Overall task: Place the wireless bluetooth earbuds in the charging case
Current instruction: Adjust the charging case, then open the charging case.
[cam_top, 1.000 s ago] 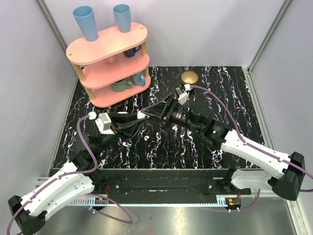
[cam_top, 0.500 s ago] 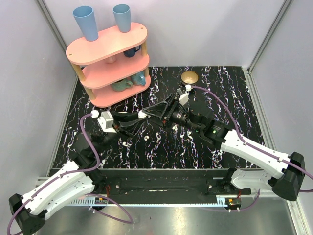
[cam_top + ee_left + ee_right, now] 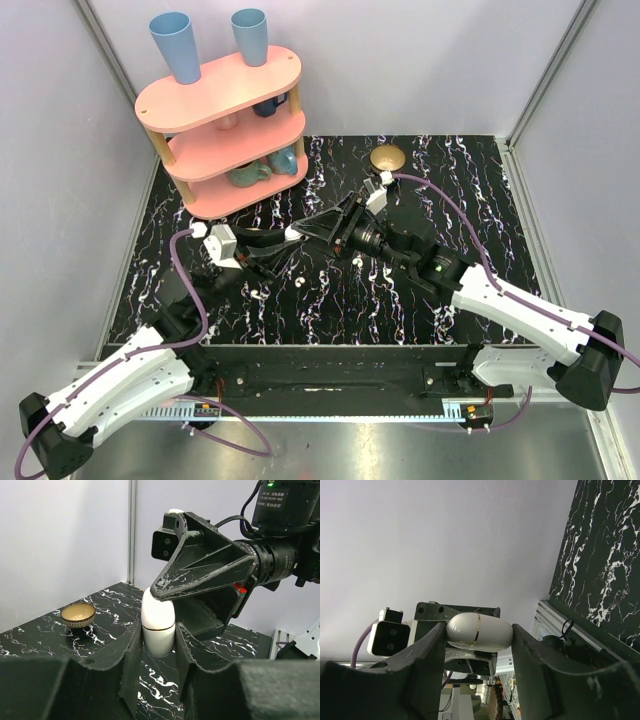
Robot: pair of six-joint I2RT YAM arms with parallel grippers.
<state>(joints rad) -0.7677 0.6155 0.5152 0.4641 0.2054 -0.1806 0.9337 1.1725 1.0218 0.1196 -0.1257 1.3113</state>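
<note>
Beyond the charging case (image 3: 158,622), the motor label (image 3: 289,490) is unreadable.

Both arms stretch inward, hands meeting nose to nose above the table: left hand (image 3: 157,632) pinches the charging case (image 3: 158,611) by its sides, right hand (image 3: 479,631) spans its ends.

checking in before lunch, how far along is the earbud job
Done: the left hand has the small glossy white oval charging case gripped. In hand: the right hand grips its ends, seemingly to open it; the gold seam looks shut. Left: everything else; what look like the two tiny white earbuds lie on the black marbled table, not inserted.
</note>
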